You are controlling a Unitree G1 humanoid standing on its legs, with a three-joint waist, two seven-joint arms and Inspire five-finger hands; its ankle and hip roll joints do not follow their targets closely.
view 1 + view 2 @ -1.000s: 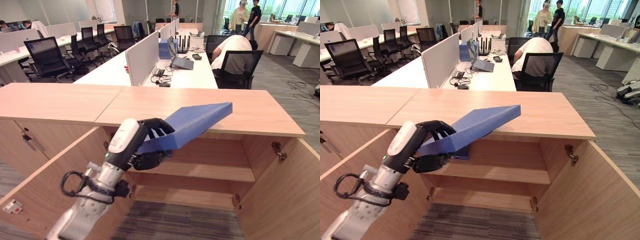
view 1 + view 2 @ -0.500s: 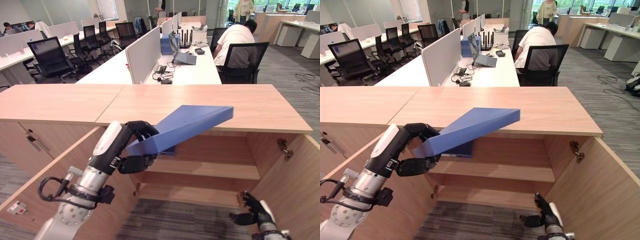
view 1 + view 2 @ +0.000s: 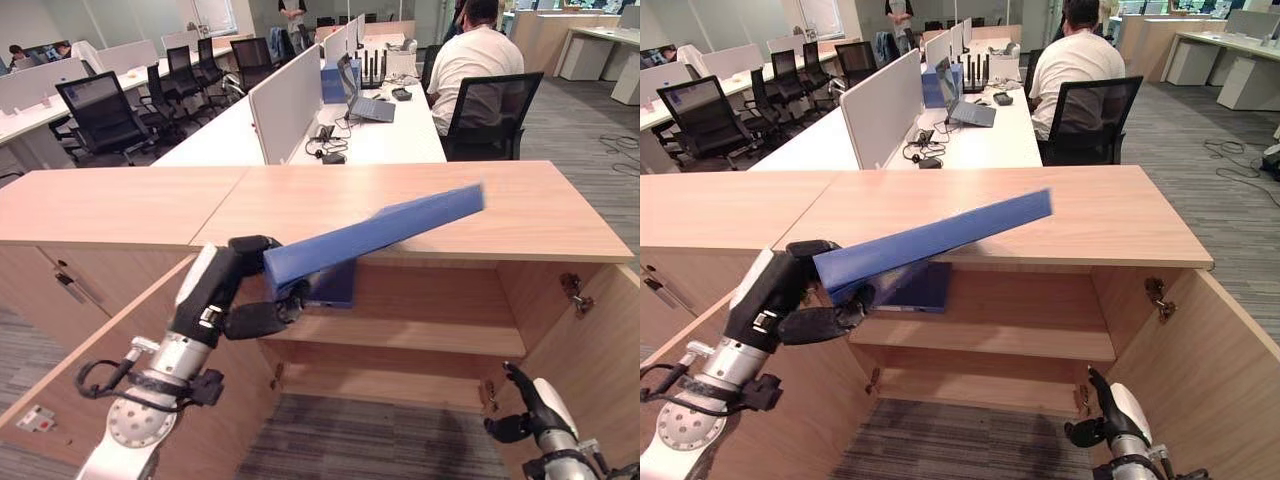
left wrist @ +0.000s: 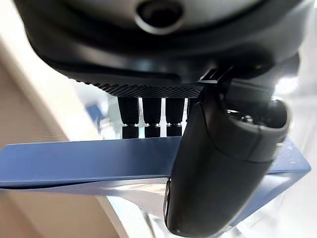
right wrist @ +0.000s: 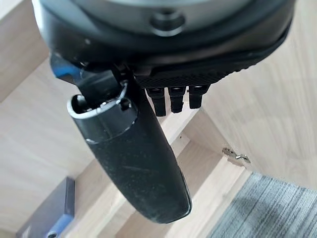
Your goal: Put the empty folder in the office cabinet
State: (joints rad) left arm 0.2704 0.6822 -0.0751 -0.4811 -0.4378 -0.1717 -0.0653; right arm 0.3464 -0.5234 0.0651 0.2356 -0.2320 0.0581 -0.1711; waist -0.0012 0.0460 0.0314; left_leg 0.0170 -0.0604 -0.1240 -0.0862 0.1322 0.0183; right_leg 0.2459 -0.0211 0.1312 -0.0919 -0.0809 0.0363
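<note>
Blue folder [image 3: 372, 232] pinched in left hand [image 3: 235, 300], tilted above cabinet [image 3: 420, 330] top edge; could snag there w/o levelling.

two blue folders [image 3: 375, 229] [image 3: 918, 290], one cabinet [image 3: 420, 340], two hands [image 3: 245, 300] [image 3: 1110, 415]

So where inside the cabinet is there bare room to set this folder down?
The upper shelf is bare from the blue binder rightward to the right wall. The bottom shelf looks bare too. It is crowded at the left, where the left hand holds the blue folder.
</note>
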